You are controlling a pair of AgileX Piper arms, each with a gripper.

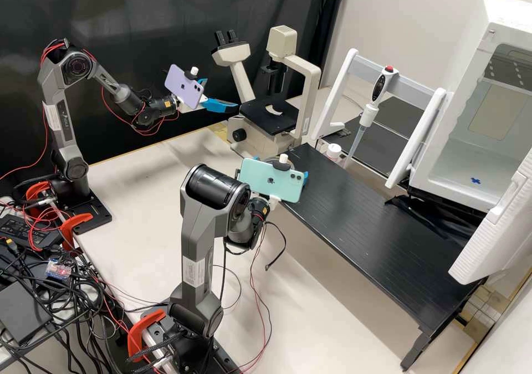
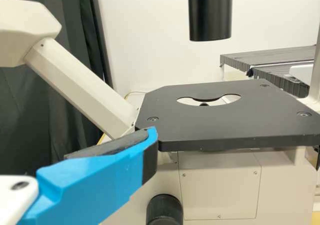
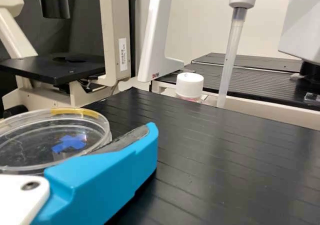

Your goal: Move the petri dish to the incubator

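a: where is the petri dish [image 3: 32, 147]?

b: right wrist view: close beside the right gripper [image 1: 305, 178], at the short edge of the black stand [image 1: 377, 235] nearest the microscope [image 1: 281, 42]. a blue cross [image 3: 70, 143] is seen through the clear dish. whether the dish rests on the stand or is raised, i cannot tell.

a: is it gripped?

b: that i cannot tell; but the right gripper is closed.

a: and the left gripper [image 1: 224, 104]?

b: open and holding nothing, near a corner of the microscope's stage [image 2: 210, 127].

a: the incubator [image 1: 457, 169]?

b: high view: near the stand's other end, its door [image 1: 499, 227] open. a second blue cross [image 1: 475, 180] marks its floor.

a: other apparatus?

b: a pipette [image 1: 366, 116] hangs upright beside the stand's long edge; a white-capped bottle [image 1: 333, 151] stands near the stand's corner.
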